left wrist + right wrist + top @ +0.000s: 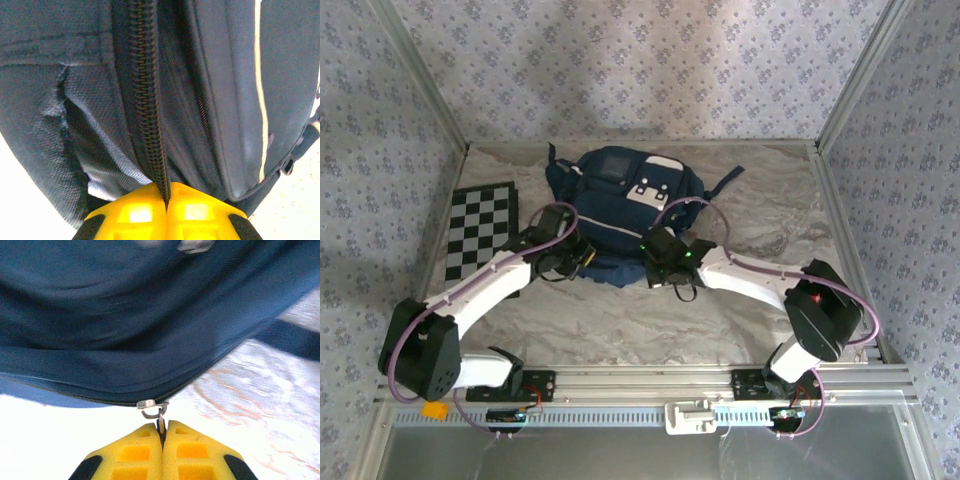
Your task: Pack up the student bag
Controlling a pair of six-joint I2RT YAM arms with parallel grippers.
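Observation:
The student bag (pixel 620 195), navy blue with a white-flapped front pocket, lies at the back middle of the table. My left gripper (pixel 582 262) is at its near left edge, and in the left wrist view the gripper (pixel 167 197) is shut on the bag's dark zipper band (pixel 147 100). My right gripper (pixel 665 272) is at the bag's near edge; in the right wrist view the gripper (pixel 161 429) is shut on the metal zipper pull (pixel 157 412) hanging from the bag's seam (pixel 150 390).
A black-and-white chessboard (pixel 480 230) lies flat at the left of the table, beside the left arm. The table has a flat, pale grey marble-patterned top. Metal frame rails run along the sides and near edge (pixel 650 380).

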